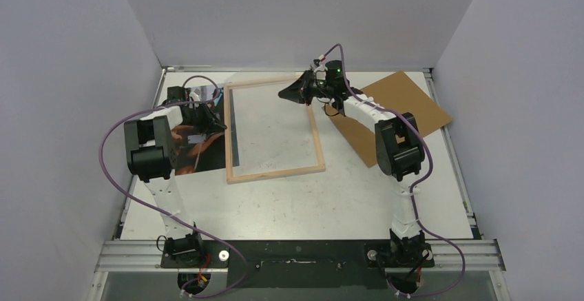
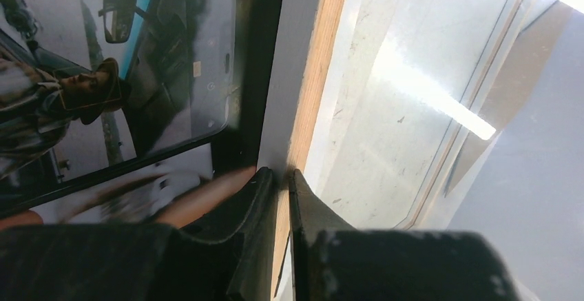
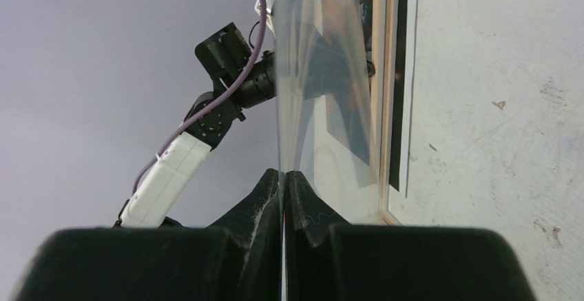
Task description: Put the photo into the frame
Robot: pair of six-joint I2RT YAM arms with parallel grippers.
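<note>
Top external: left end effector [image 2: 284,173] rests against the frame [image 1: 275,172]; right end effector [image 3: 282,172] pinches its clear pane [image 3: 324,129].

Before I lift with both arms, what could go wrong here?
The right gripper is shut on only the thin edge of the clear pane; it may slip or flex. The left gripper rests against the frame rail right beside the photo, so a shift could drag or crease it. Uneven lifting might twist the frame.

Overhead; wrists (close) share frame [image 1: 275,173].
</note>
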